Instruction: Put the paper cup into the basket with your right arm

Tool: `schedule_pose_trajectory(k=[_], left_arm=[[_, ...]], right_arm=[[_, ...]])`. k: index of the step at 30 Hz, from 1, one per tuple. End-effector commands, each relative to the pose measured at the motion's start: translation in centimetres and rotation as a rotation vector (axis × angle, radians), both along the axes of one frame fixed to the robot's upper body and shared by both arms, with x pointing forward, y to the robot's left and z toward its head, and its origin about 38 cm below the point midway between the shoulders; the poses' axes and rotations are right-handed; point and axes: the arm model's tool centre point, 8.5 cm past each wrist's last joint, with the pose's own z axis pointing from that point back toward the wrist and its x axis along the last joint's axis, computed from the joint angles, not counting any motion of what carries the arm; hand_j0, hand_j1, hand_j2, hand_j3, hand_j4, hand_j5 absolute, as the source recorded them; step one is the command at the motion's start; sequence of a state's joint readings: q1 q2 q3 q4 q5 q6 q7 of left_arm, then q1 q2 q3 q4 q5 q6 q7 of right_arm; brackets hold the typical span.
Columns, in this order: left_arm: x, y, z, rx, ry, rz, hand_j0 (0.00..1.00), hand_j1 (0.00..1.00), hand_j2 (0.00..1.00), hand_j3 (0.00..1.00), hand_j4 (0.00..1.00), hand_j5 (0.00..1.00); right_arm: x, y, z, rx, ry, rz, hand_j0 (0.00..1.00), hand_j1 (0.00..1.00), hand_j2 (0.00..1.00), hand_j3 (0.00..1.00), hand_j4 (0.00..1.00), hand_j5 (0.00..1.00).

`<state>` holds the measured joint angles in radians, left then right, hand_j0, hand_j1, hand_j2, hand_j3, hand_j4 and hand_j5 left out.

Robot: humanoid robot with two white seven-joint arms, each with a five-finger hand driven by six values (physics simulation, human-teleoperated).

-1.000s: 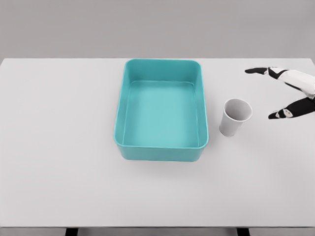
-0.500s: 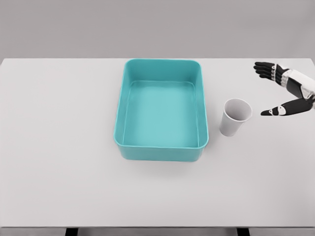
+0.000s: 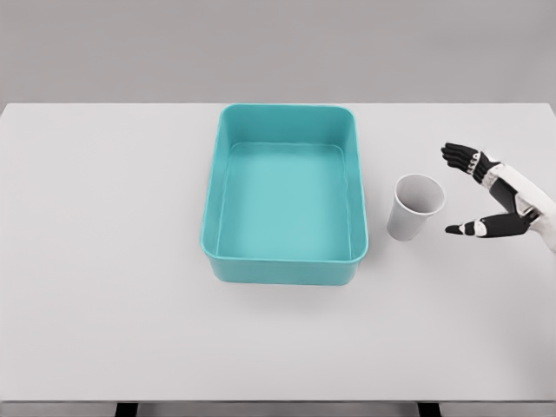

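Paper cup (image 3: 416, 207) upright on white table (image 3: 104, 261), just right of teal basket (image 3: 285, 207), outside it. Right hand (image 3: 491, 195) near cup's right side, not touching; fingers (image 3: 459, 158) and thumb spread wide, holding nothing.

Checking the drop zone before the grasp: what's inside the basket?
Nothing shows inside the teal basket: its floor is bare. Only the strip behind its near wall is hidden. The paper cup stands outside it.

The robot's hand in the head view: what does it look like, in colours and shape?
Only the right hand shows. It is shaped like a human hand, with a white shell over the back and wrist and slender, jointed black fingers. No cables or markings are visible.
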<state>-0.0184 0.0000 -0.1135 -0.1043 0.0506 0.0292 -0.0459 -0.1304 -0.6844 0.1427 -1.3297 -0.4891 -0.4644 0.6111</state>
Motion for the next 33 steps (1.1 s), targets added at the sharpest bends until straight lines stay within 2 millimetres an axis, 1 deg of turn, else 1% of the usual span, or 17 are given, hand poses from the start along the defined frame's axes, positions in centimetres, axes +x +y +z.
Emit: schedule_pose_trajectory(k=[1,4,5,12,15,22,24,28,29,33], left_arm=[[0.0,0.0,0.0,0.000,0.000,0.001,1.00,1.00,1.00,1.00,1.00,1.00],[0.0,0.0,0.0,0.000,0.000,0.000,1.00,1.00,1.00,1.00,1.00,1.00],[0.0,0.0,0.0,0.000,0.000,0.001,1.00,1.00,1.00,1.00,1.00,1.00],[0.0,0.0,0.0,0.000,0.000,0.000,1.00,1.00,1.00,1.00,1.00,1.00],[0.0,0.0,0.0,0.000,0.000,0.001,1.00,1.00,1.00,1.00,1.00,1.00],[0.0,0.0,0.0,0.000,0.000,0.000,1.00,1.00,1.00,1.00,1.00,1.00],[0.0,0.0,0.0,0.000,0.000,0.000,1.00,1.00,1.00,1.00,1.00,1.00],[0.0,0.0,0.0,0.000,0.000,0.001,1.00,1.00,1.00,1.00,1.00,1.00],[0.0,0.0,0.0,0.000,0.000,0.000,1.00,1.00,1.00,1.00,1.00,1.00],[0.0,0.0,0.0,0.000,0.000,0.000,1.00,1.00,1.00,1.00,1.00,1.00]], right_arm=[[0.0,0.5,-1.0,0.047,0.001,-0.013,1.00,1.00,1.00,1.00,1.00,1.00],[0.0,1.3,-3.3,0.108,0.039,-0.042,1.00,1.00,1.00,1.00,1.00,1.00],[0.1,1.5,-3.6,0.120,0.044,-0.046,1.00,1.00,1.00,1.00,1.00,1.00],[-0.5,0.5,-5.6,0.171,0.100,-0.097,1.00,1.00,1.00,1.00,1.00,1.00],[-0.5,0.3,-5.8,0.187,0.107,-0.106,1.00,1.00,1.00,1.00,1.00,1.00],[-0.5,1.3,-7.1,0.219,0.134,-0.111,1.00,1.00,1.00,1.00,1.00,1.00],[-0.6,2.1,-7.7,0.238,0.144,-0.106,1.00,1.00,1.00,1.00,1.00,1.00],[-0.5,2.3,-7.8,0.243,0.149,-0.106,1.00,1.00,1.00,1.00,1.00,1.00],[-0.5,2.7,-8.0,0.254,0.151,-0.102,1.00,1.00,1.00,1.00,1.00,1.00],[-0.6,3.4,-8.3,0.257,0.160,-0.089,1.00,1.00,1.00,1.00,1.00,1.00]])
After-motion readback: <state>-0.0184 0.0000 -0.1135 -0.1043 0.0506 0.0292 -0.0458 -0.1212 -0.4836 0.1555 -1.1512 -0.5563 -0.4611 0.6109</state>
